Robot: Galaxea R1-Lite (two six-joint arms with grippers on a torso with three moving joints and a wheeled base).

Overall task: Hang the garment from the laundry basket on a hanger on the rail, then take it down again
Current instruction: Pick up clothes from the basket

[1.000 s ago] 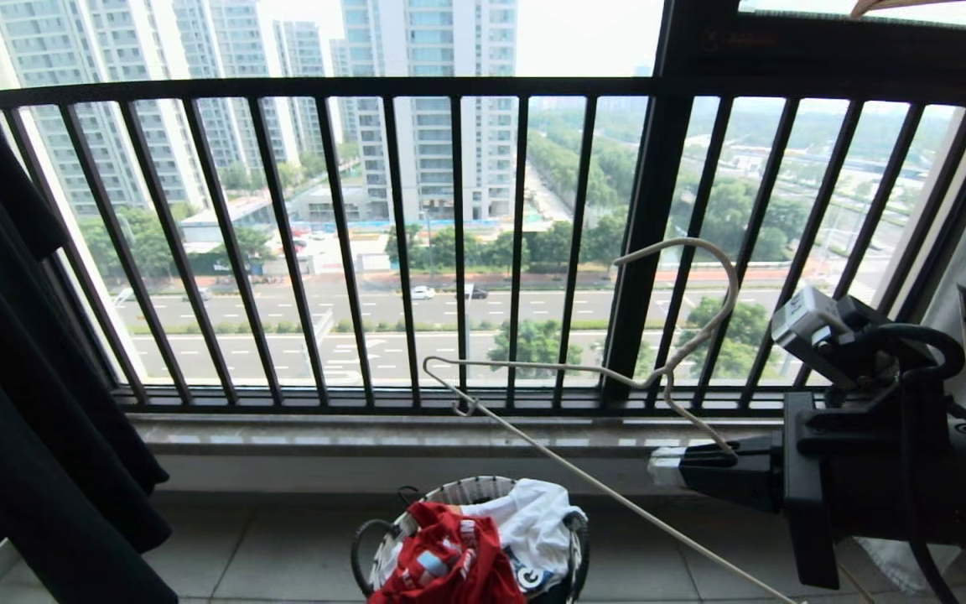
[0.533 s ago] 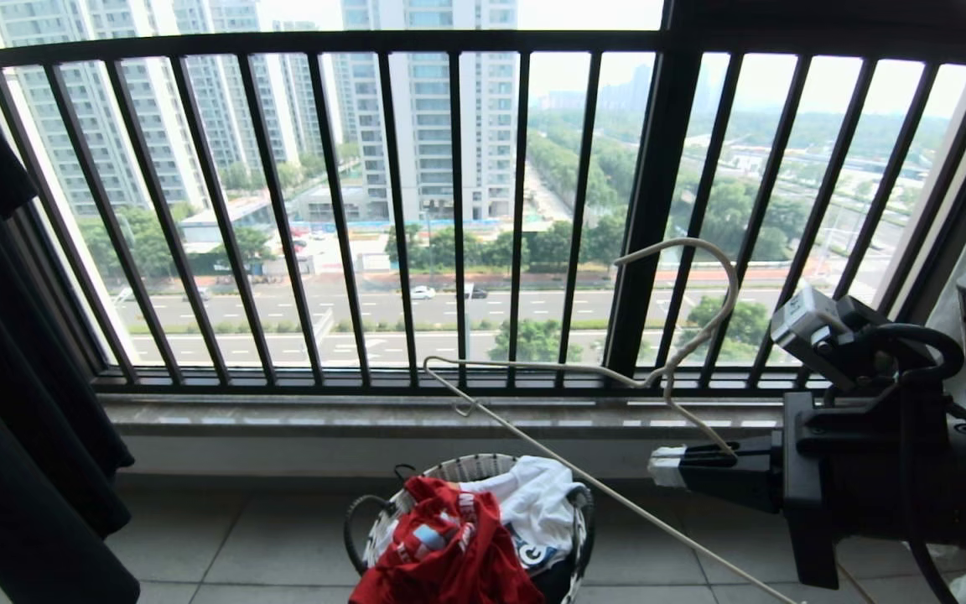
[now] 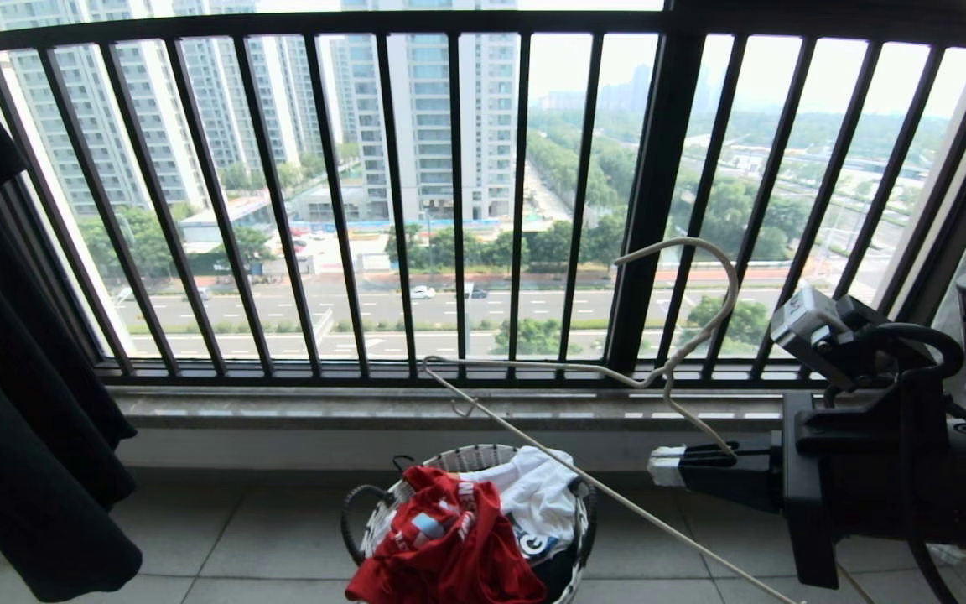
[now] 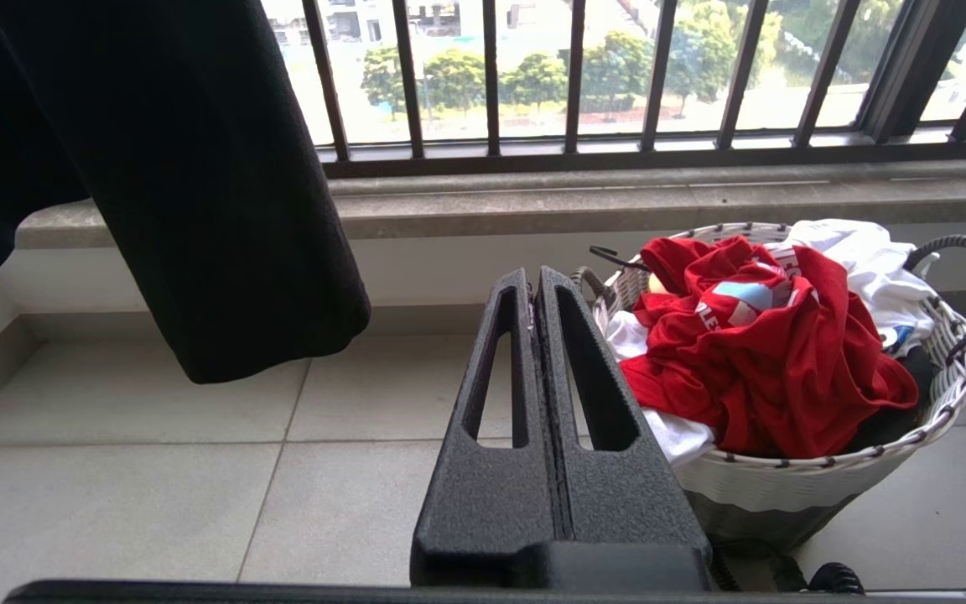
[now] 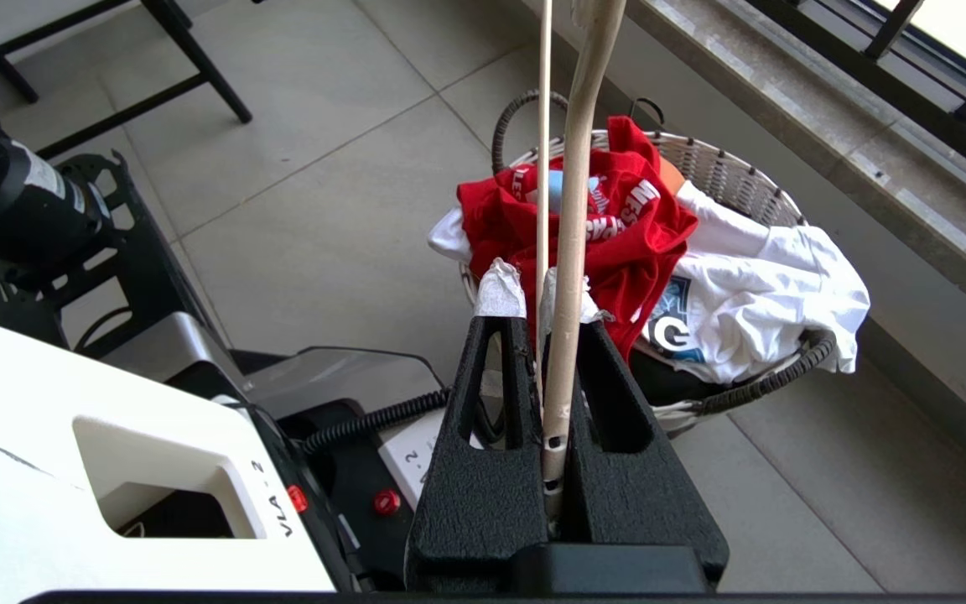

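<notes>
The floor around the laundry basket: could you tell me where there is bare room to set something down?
Bare tiles lie between the hanging black garment and the laundry basket, on its left. Bare tiles also show to its right, under the hanger. The basket itself is heaped full, the red T-shirt on top.

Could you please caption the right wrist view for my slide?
Right tool shut on cream wire hanger, above red T-shirt in laundry basket.
</notes>
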